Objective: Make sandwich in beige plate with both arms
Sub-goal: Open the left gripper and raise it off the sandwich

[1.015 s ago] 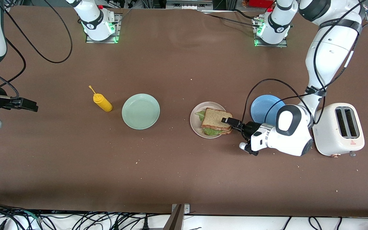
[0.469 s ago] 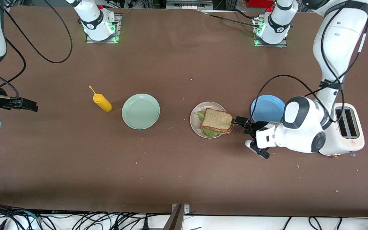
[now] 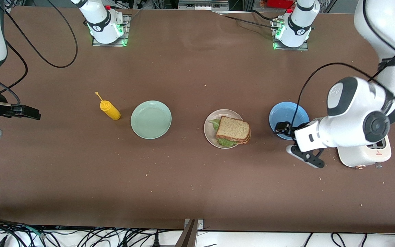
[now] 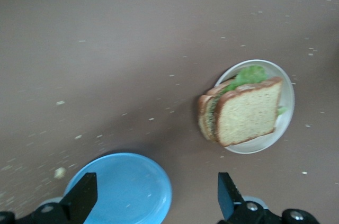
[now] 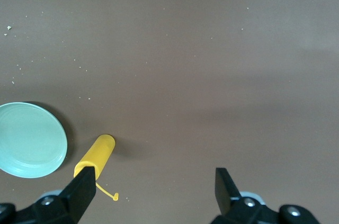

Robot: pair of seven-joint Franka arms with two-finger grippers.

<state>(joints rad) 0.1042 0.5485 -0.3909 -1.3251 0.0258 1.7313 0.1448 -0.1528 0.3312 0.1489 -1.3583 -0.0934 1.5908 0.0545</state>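
**The left arm pulls away, and the sandwich looks done**

Front view: The sandwich (image 3: 233,130) sits on the beige plate (image 3: 208,129), near the middle of the table. The top bread lies flat, and green lettuce pokes out at the edge. One corner of the bread hangs a little past the plate's rim. A second ago the left gripper (image 3: 281,127) was right above the sandwich's edge, not touching it. Now it has backed off toward the left arm's end of the table and hangs over the blue plate (image 3: 284,115). Its jaws are spread and hold nothing. The toaster (image 3: 363,154) stands close to the table edge at that end, partly hidden by the arm. The right gripper (image 3: 29,112) waits over the table edge at the right arm's end, just as it did before. The yellow bottle (image 3: 109,109) and the green plate (image 3: 151,119) have not moved.

Left wrist view: The two black fingers (image 4: 82,198) stand wide apart with only air between them. The blue plate is under them, and the sandwich on its plate is well apart from them.

Right wrist view: These jaws are spread too and carry nothing. The yellow bottle and the green plate lie on the table below.

I think letting go means the last slice is placed, so little or nothing is left to do.
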